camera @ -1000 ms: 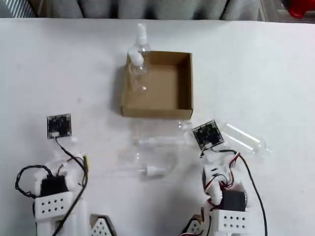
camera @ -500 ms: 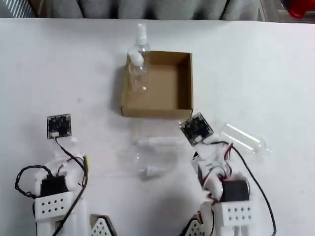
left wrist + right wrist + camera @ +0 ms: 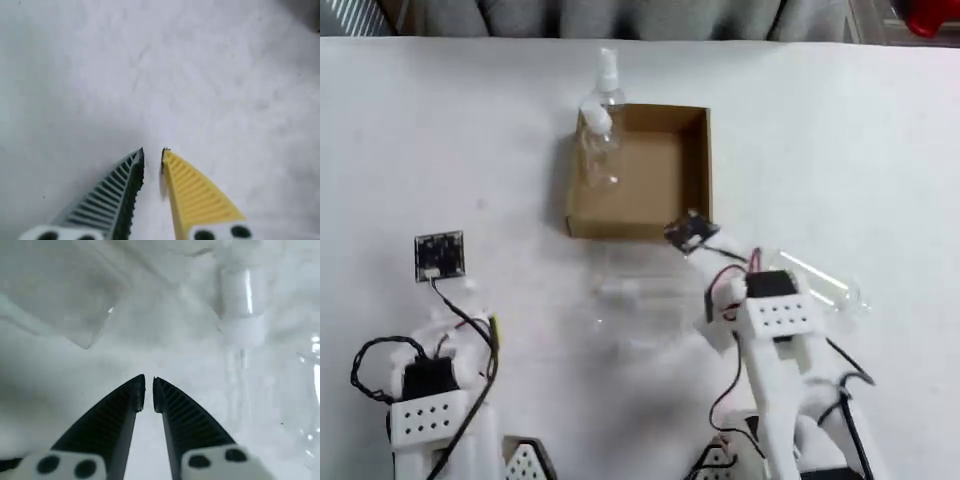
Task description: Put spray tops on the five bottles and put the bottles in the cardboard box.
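My right gripper (image 3: 148,390), fingers drawn nearly together on nothing, hangs low near a spray top (image 3: 242,300), its arm extended toward the cardboard box (image 3: 650,215), where one capped bottle (image 3: 599,150) stands in a corner.

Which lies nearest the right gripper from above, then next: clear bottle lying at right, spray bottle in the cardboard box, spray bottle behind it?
1. Clear bottle lying at right.
2. Boxed spray bottle, by the cardboard box's left wall.
3. Rear spray bottle, behind the box.
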Controlling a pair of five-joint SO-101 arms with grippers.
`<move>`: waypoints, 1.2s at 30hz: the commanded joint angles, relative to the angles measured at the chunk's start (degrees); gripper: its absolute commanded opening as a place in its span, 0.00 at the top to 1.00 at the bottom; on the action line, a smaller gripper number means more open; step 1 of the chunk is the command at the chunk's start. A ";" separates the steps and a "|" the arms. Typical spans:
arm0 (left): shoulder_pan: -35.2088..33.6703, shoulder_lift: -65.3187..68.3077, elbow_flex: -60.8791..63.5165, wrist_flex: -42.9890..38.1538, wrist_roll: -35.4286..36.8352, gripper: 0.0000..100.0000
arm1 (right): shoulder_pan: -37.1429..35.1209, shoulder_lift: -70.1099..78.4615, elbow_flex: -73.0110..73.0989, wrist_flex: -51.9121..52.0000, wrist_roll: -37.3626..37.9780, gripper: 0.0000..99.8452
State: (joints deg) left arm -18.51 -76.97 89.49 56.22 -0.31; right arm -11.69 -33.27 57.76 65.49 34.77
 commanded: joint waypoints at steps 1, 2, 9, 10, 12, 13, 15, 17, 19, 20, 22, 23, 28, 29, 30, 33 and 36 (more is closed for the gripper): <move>-0.75 -0.84 -0.26 -1.85 1.32 0.93 | -4.26 0.40 -2.81 0.31 -0.62 0.98; -0.75 -0.84 -0.26 -1.85 1.32 0.93 | -5.58 0.40 -2.90 0.31 -1.76 0.98; -0.84 -0.84 -0.35 -2.90 1.41 0.93 | -17.45 0.48 -2.90 -0.40 -9.58 0.98; -0.84 -0.84 -0.26 -3.69 1.41 0.93 | -19.38 0.48 -2.90 -1.36 -10.99 0.98; -0.84 -0.84 0.70 -5.10 1.41 0.93 | -22.90 0.92 -2.90 -3.74 -14.33 0.98; -0.84 -0.84 0.97 -5.71 1.41 0.93 | -24.75 0.92 -2.90 -4.88 -15.74 0.98; -0.84 -0.84 1.05 -5.98 1.41 0.93 | -28.35 1.01 -2.90 -6.02 -17.05 0.98; -0.84 -0.84 1.05 -5.89 1.41 0.93 | -31.60 0.92 -3.16 -6.73 -17.32 0.98; -0.84 -0.84 1.05 -5.89 1.41 0.93 | -34.07 0.84 -3.16 -8.31 -17.41 0.98; -0.84 -0.84 1.14 -5.89 1.41 0.93 | -34.77 0.66 -3.25 -8.48 -17.41 0.98; -0.84 -0.84 1.14 -5.89 1.41 0.93 | -35.12 0.40 -3.78 -6.90 -17.05 0.98; -0.84 -0.84 1.14 -5.89 1.41 0.93 | -34.77 0.40 -4.48 -4.79 -16.97 0.98; -0.84 -0.84 1.14 -5.89 1.41 0.93 | -23.78 -0.84 -6.77 1.27 -16.79 0.98; -0.84 -0.84 1.14 -5.89 1.41 0.93 | -21.41 -1.63 -6.86 1.54 -15.65 0.98; -0.84 -0.84 1.14 -5.89 1.41 0.93 | -19.30 -2.59 -6.77 1.98 -13.71 0.98; -0.84 -0.84 1.14 -5.89 1.41 0.93 | -15.34 -4.26 -6.68 4.18 -9.67 0.98; -0.84 -0.84 1.14 -5.89 1.41 0.93 | -11.03 -3.91 -6.77 3.74 -8.70 0.98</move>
State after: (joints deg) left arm -18.86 -76.97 91.08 52.09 -0.31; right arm -27.08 -35.74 53.63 68.92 24.40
